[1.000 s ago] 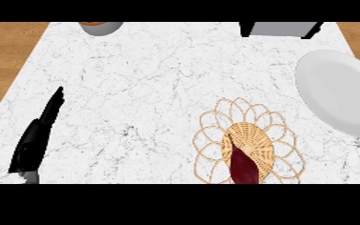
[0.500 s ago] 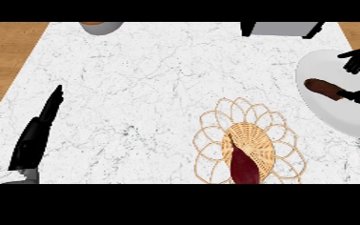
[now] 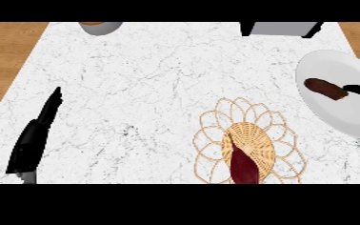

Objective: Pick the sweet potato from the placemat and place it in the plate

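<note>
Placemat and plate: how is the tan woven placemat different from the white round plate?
The tan woven placemat is straw-coloured with open loops round its edge; the white round plate is plain with a smooth rim. The placemat carries a dark red tapered thing; the plate holds a brown oblong thing. The placemat lies nearer the robot, the plate farther right. Both lie flat on the white marble counter, not touching.

Counter (image 3: 141, 86) marble, placemat (image 3: 246, 143) seemingly woven wicker.
</note>
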Robot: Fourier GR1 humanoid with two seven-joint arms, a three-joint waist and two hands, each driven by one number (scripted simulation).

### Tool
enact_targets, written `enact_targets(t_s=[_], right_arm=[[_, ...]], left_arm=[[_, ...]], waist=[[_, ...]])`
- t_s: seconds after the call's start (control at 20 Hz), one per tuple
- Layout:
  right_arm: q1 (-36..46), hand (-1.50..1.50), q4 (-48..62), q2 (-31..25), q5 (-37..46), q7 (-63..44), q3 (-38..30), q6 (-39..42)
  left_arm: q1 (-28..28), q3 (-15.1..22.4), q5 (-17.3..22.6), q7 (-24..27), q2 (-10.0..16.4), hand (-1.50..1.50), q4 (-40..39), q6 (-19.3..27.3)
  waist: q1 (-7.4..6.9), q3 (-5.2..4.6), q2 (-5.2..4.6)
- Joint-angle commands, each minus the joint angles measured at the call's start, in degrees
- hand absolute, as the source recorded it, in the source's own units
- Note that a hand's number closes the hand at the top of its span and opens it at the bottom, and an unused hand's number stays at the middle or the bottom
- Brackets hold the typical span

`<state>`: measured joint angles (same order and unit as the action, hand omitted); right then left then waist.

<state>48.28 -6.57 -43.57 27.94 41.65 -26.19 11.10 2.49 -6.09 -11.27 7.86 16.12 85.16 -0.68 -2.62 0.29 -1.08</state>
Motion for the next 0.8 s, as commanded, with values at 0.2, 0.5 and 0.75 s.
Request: enact_targets(t_s=[0.2,0.5,0.75], right_arm=[[-1.26,-1.5,2.86,-7.96,-9.23,-4.67,-9.31,6.47],[-5.85,-1.5,3.42,-13.02,-14.18,-2.22,-14.07,15.52],[-10.16,-1.5,0.91,-15.1,-14.9,2.34,-14.68,19.54]], left_arm=[[-1.17,0.43,-0.81,-1.32,-1.05,0.0,1.03,1.16],[-0.84,0.18,0.16,-1.29,-0.08,0.0,1.62,-0.64],[-0.08,-0.06,-0.3,-0.63,-1.37,0.0,0.88,1.08]], waist=[[0.13,0.15,-0.34],[-0.18,0.43,-0.71],[0.2,0.64,-0.9]])
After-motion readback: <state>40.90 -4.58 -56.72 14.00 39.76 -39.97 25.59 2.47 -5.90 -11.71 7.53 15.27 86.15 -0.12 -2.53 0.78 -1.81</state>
